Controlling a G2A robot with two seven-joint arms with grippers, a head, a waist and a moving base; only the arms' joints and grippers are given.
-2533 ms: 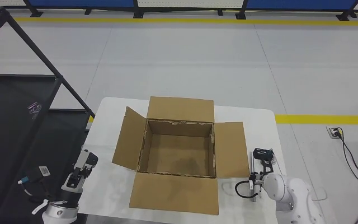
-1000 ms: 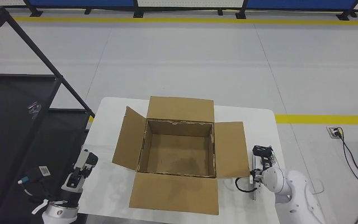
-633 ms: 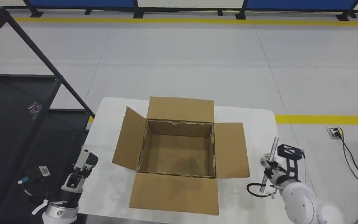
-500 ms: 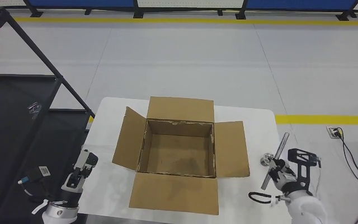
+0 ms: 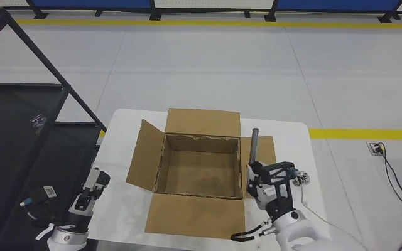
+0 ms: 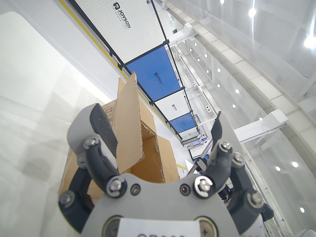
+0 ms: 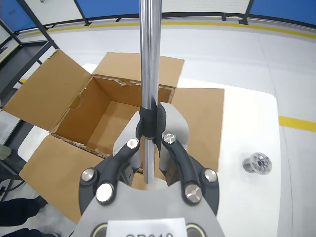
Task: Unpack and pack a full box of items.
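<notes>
Swinging in from the frame's right edge, the right end effector (image 7: 149,122) is now holding the steel rod (image 7: 149,38) clamped tight at centre-right, over the empty box (image 5: 201,143)'s right flap, so packing is likely starting.

A brown cardboard box (image 5: 201,176) sits mid-tabletop (image 5: 129,125), its four flaps spread open. A polished steel rod (image 7: 149,50) stands upright, clamped in the right claw (image 7: 150,122) over the right flap. A small metal flange (image 7: 257,163) lies just right of that flap.
</notes>
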